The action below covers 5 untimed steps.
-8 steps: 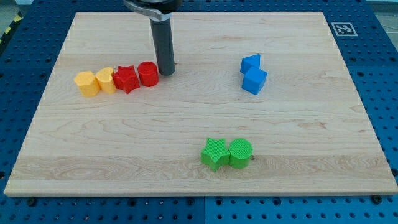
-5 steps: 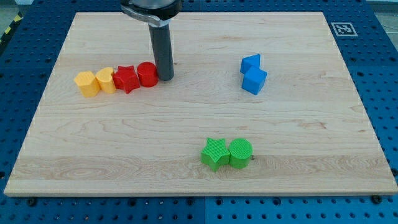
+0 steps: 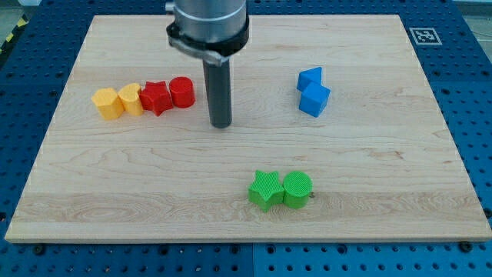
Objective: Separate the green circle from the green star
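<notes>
Camera view, nearest first: close to the view's bottom edge of the wooden board point(image 3: 430, 208) the green star point(image 3: 265, 190) and the green circle point(image 3: 297, 188) sit side by side and touching, the star on the view's left, the circle on the view's right. So the separation has not begun; all of it remains. Farther up, my tip point(image 3: 221, 124) rests on bare wood, well apart from the green pair and up to their left, touching no block. There is no claw on this arm, only the rod, so nothing is held. Beyond it, on the left, runs a row of two yellow blocks point(image 3: 118, 101), a red star point(image 3: 156, 97) and a red circle point(image 3: 183, 91); on the right stand two blue blocks point(image 3: 312, 91), touching.
</notes>
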{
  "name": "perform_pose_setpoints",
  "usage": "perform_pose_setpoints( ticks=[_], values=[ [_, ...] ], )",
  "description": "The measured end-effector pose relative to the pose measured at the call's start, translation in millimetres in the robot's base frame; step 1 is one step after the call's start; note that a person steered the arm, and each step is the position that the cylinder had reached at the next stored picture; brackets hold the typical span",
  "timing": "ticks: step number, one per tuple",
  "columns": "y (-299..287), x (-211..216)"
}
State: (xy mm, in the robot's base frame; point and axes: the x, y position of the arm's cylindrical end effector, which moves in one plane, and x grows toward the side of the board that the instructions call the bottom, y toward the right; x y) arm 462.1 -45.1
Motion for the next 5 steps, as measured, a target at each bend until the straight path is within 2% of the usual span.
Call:
perform_pose_setpoints(
  ticks=[2, 4, 5],
  values=[
    [-3, 6],
    [-45, 46],
    [-54, 80]
  ],
)
